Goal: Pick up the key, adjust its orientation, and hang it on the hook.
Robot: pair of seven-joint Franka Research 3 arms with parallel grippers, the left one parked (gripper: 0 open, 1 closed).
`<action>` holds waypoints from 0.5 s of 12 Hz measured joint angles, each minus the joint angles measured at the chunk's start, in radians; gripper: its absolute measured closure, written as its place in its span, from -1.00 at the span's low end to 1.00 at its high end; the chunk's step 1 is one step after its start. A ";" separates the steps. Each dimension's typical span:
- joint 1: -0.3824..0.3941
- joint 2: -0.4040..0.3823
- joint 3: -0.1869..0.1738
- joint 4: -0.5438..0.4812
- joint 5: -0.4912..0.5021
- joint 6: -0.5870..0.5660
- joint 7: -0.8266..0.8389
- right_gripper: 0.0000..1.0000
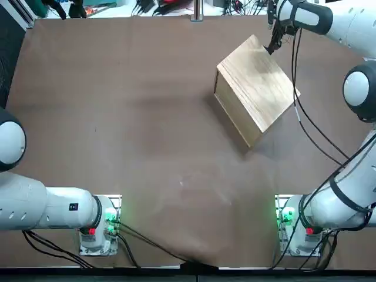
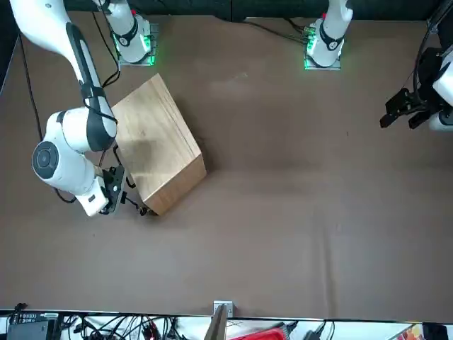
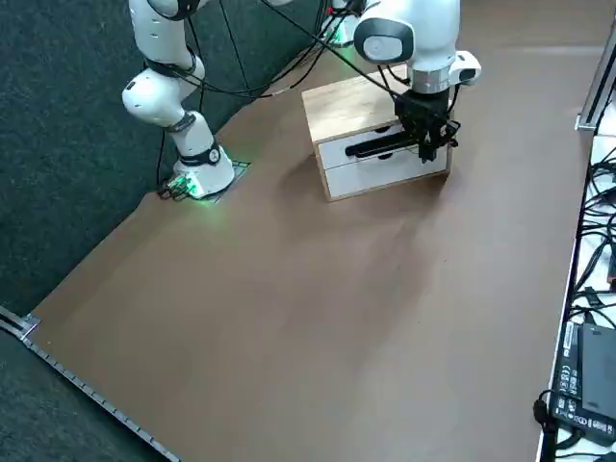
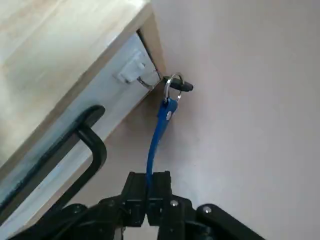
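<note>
In the top view my right gripper (image 1: pixel 274 44) is too small at the upper right to show what it grips. My white right arm (image 1: pixel 357 26) is cut off by that picture's right edge.

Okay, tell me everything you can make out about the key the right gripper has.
The key is a small dark piece on a silvery metal ring, which joins it to a bent blue strap with a pale spot near the ring. The right gripper pinches the strap's far end between its fingers, so ring and key sit out beyond the fingertips. They are close to the wooden box's corner, near the white hook mount on its drawer front; whether they touch the box, I can't tell. The key isn't on the hook.
</note>
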 joint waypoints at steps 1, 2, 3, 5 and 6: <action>0.000 0.002 0.000 0.000 0.000 -0.001 -0.008 0.91; 0.000 0.004 0.000 0.000 0.000 -0.001 -0.014 0.91; 0.000 0.005 0.000 0.000 0.000 -0.002 -0.019 0.91; 0.001 0.005 0.000 0.000 0.000 -0.003 -0.033 0.91; 0.001 0.005 0.000 0.000 0.000 -0.004 -0.035 0.91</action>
